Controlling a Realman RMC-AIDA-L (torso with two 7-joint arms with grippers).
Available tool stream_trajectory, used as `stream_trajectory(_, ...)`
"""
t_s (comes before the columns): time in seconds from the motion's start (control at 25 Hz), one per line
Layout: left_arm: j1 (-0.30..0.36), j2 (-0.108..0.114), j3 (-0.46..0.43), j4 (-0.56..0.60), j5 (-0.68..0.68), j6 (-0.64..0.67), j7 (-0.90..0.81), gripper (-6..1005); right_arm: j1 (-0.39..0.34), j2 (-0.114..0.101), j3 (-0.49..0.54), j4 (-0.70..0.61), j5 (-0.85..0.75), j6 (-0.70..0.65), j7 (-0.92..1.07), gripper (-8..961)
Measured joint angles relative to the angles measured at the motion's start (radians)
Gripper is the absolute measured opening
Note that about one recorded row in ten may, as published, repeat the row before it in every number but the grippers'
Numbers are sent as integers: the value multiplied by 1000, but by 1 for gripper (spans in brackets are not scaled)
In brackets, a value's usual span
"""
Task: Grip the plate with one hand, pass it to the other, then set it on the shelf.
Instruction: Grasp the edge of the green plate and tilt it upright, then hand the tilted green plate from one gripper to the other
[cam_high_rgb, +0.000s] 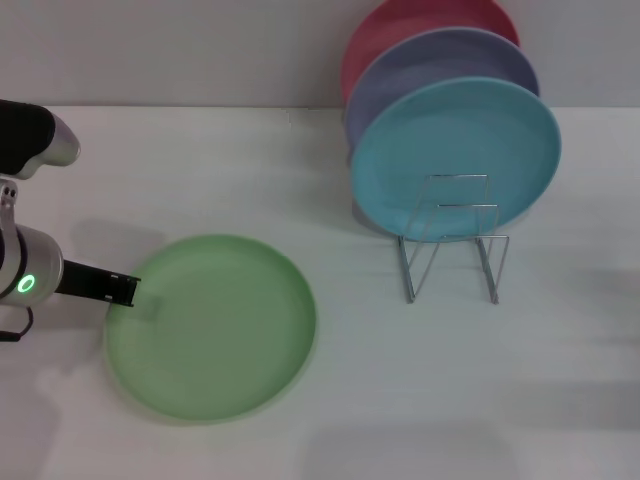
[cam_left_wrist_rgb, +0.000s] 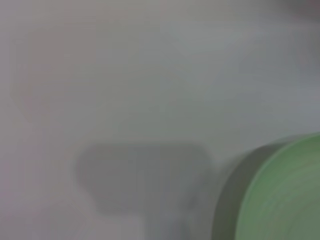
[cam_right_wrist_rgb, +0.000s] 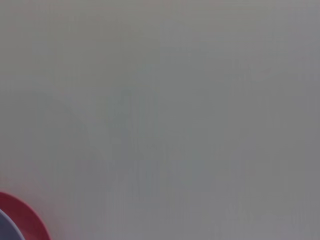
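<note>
Green plate (cam_high_rgb: 212, 328): we see it lying flat on the white table (cam_high_rgb: 300, 180), face up, rim raised all round. Being round, it has no long axis and points nowhere; its open side faces upward. It sits to the left of the wire rack (cam_high_rgb: 452, 240) and nearer the robot, well apart from it.
Left gripper (cam_high_rgb: 118, 288): we find the black gripper, on the arm with the green ring, at the plate's left edge, reaching in from the left. Its tip is at or just over the rim; we cannot tell whether it touches.
Left jaws: we cannot tell how far open they are, nor whether they hold anything.
Left wrist view: we note only a slice of the plate (cam_left_wrist_rgb: 285, 200) and a shadow on the table.
Right gripper: we do not see it.
Rack: stands upright, right of the plate, front slots free.
In rack's rear slots: turquoise plate (cam_high_rgb: 455, 160), lavender plate (cam_high_rgb: 440, 65), red plate (cam_high_rgb: 400, 25), all on edge, stacked front to back.
</note>
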Motion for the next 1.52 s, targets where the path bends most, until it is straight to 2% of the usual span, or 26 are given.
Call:
stream_trajectory(0.52,-11,1,27,34,14,19,-6,35,4,0,-5,7,1,29,1,824)
stream_trajectory(0.88,27,2,28,156,22,46,-5,32,7,-1,-8,45,1,205,23,825)
stream_trajectory(0.96,29,2,28,161,24,50,-5,31,4,-2,-24,81,0,259,57,825)
stream_trajectory(1.0,37,2,27,176,26,65,-5,31,-6,-4,-67,159,-1,276,107,825)
stream_trajectory(1.04,37,2,27,176,26,65,-5,31,-6,-4,-67,159,-1,276,107,825)
stream_trajectory(1.08,42,3,27,186,26,74,-5,30,-25,-5,-121,280,-5,227,158,825)
stream_trajectory(1.12,52,3,29,200,27,89,-4,30,-25,-5,-121,280,-5,227,158,825)
stream_trajectory(1.16,60,4,31,213,28,102,-2,30,-37,-5,-151,355,-11,183,187,825)
stream_trajectory(1.2,78,4,35,239,30,127,7,30,-68,-7,-205,538,-53,29,272,825)
stream_trajectory(1.28,99,2,38,265,32,156,17,31,-92,-10,-244,750,-159,-209,404,824)
stream_trajectory(1.32,99,2,38,265,32,156,17,31,-92,-10,-244,750,-159,-209,404,824)
stream_trajectory(1.36,105,2,39,274,32,165,19,31,-98,-11,-256,849,-232,-326,484,824)
stream_trajectory(1.4,116,2,40,291,35,180,21,32,-88,-16,-263,1011,-416,-517,678,824)
stream_trajectory(1.44,116,2,40,291,35,180,21,32,-88,-16,-263,1011,-416,-517,678,824)
stream_trajectory(1.48,123,2,41,301,35,186,21,32,-51,-19,-260,1141,-649,-640,920,824)
stream_trajectory(1.52,126,3,41,306,36,188,21,33,-51,-19,-260,1141,-649,-640,920,824)
